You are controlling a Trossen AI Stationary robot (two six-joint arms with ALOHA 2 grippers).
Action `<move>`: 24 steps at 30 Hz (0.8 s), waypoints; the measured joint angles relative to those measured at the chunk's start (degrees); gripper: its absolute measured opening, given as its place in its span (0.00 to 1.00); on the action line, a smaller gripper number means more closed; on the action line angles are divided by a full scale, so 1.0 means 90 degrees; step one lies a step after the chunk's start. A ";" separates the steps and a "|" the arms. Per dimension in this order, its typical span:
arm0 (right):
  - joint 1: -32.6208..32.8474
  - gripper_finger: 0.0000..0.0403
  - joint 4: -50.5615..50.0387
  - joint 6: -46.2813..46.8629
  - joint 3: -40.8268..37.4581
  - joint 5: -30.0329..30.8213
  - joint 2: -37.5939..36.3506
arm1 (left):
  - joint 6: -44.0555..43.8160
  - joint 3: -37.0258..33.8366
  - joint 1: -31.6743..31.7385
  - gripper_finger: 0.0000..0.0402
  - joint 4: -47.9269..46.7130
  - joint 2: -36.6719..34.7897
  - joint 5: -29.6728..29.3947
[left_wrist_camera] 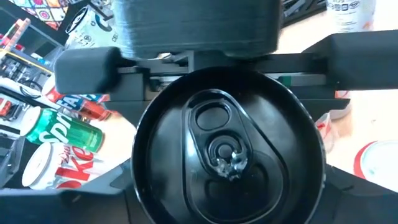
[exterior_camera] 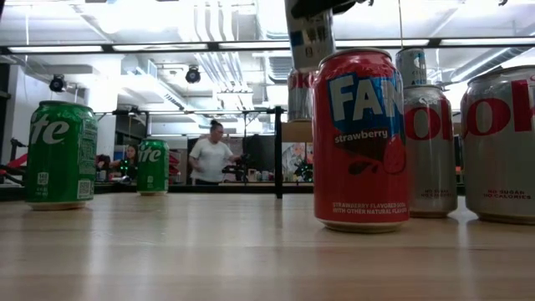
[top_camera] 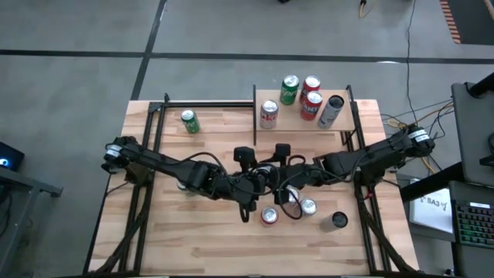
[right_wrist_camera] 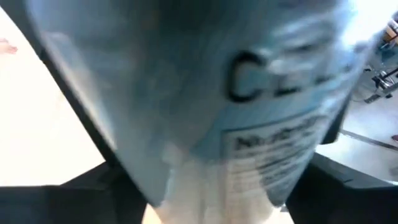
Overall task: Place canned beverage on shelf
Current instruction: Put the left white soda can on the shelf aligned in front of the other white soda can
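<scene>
Left claw (top_camera: pixel 248 189) meets its partner over mid-table, fingers flanking a pale drink can (exterior_camera: pixel 311 38) held in the air; whether it grips yet cannot be told. Right claw (top_camera: pixel 284 185) is clamped around the can's printed side. Farther right and back, the wooden shelf (top_camera: pixel 293 125) already carries five cans. The can looks light, stiff and slick, easily dented, so a mid-body hold across its width appears safest.

2 dark jointed arms (top_camera: pixel 166 164) with looping black cables (top_camera: pixel 287 202).
</scene>
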 joint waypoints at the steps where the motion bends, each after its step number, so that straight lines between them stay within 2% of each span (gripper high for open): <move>1: 0.0000 0.65 0.0000 -0.0009 -0.0002 0.0011 0.0000 | 0.0000 0.0000 0.0002 0.66 -0.0007 0.0000 0.0007; 3: 0.0000 0.58 0.0030 0.0012 -0.0002 0.0011 -0.0005 | 0.0012 0.0000 0.0002 0.69 -0.0015 -0.0002 -0.0006; 8: -0.0046 0.58 -0.0003 0.0010 -0.0023 0.0007 -0.0034 | 0.0303 0.0005 -0.0002 0.76 -0.0031 -0.0012 0.0043; 14: -0.0239 0.58 -0.0497 0.0184 -0.0104 -0.0148 -0.0346 | 0.0694 0.0005 0.0027 0.78 0.0008 -0.0012 0.0218; 18: -0.0356 0.58 -0.0543 0.0347 -0.0476 -0.0453 -0.0787 | 0.0717 0.0005 0.0058 0.78 -0.0226 -0.0070 0.0250; 24: -0.0687 0.58 -0.0458 0.0963 -0.1202 -0.0270 -0.1710 | 0.0725 -0.0084 0.0034 0.78 -0.0265 -0.0267 0.0493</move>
